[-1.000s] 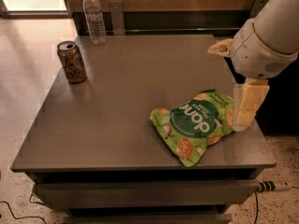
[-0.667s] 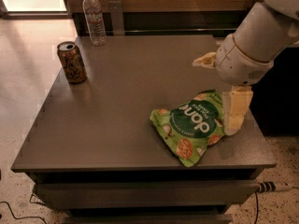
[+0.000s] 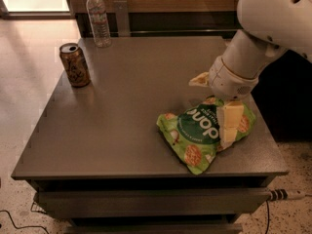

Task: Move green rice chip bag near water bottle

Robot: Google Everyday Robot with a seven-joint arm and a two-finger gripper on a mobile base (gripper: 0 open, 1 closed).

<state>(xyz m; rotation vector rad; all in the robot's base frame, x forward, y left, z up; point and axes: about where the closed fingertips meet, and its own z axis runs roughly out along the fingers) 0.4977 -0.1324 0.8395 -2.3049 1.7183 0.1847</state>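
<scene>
Camera view looking down on a grey worktop (image 3: 126,111). We see the green rice chip bag (image 3: 195,130) lying flat toward 4 o'clock, near the front right corner. Our end effector (image 3: 214,102) is at the bag's 2 o'clock side, its pale fingers (image 3: 230,123) apart: one lies over the bag, the other points toward 10 o'clock, clear of it. The water bottle (image 3: 99,18) stands upright at 11 o'clock, well apart from the bag. A brown-gold can (image 3: 74,65) stands at 10 o'clock.
</scene>
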